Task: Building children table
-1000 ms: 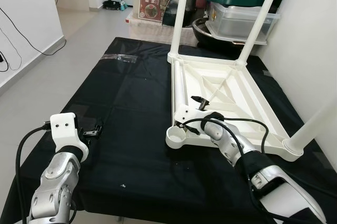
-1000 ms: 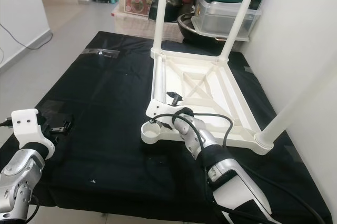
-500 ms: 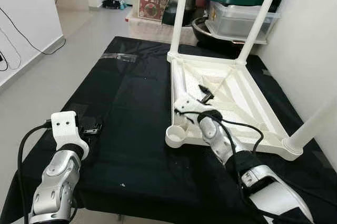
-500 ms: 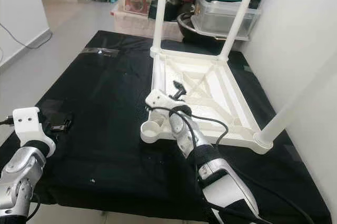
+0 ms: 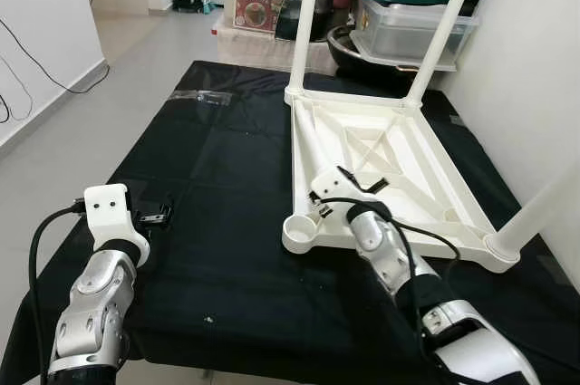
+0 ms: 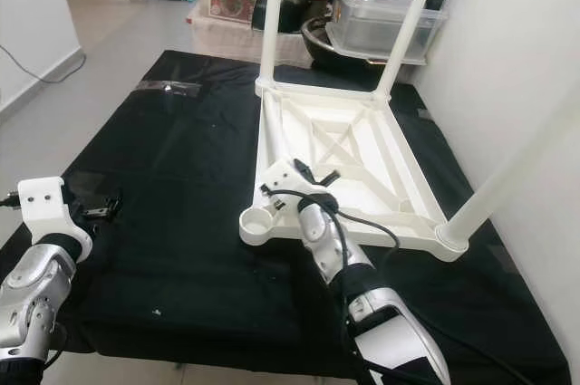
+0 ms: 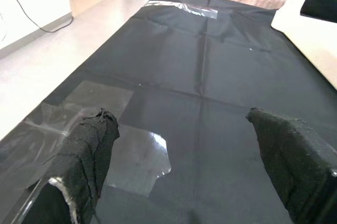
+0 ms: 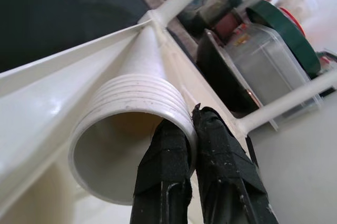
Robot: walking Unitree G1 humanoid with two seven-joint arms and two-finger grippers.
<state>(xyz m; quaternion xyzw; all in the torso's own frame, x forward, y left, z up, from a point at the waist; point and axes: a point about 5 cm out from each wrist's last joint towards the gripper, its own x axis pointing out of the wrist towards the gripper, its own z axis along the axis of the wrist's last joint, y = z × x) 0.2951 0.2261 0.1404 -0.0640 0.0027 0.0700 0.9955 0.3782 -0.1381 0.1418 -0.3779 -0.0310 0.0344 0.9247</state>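
Right wrist view: fingers [image 8: 179,150] pinching leg [image 8: 142,103] rim.

A black sheet [image 5: 217,177] is spread flat over a table top. On it lies the white children's table [image 5: 390,168], upside down with three legs standing up. Clear tape patches [image 7: 131,155] stick to the sheet near its edges.

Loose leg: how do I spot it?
Find the white table lying upside down on the black cloth. Inside it, along its left edge, lies the leg, its ridged open end pinched by the right hand. The other legs stand upright; this one lies flat.
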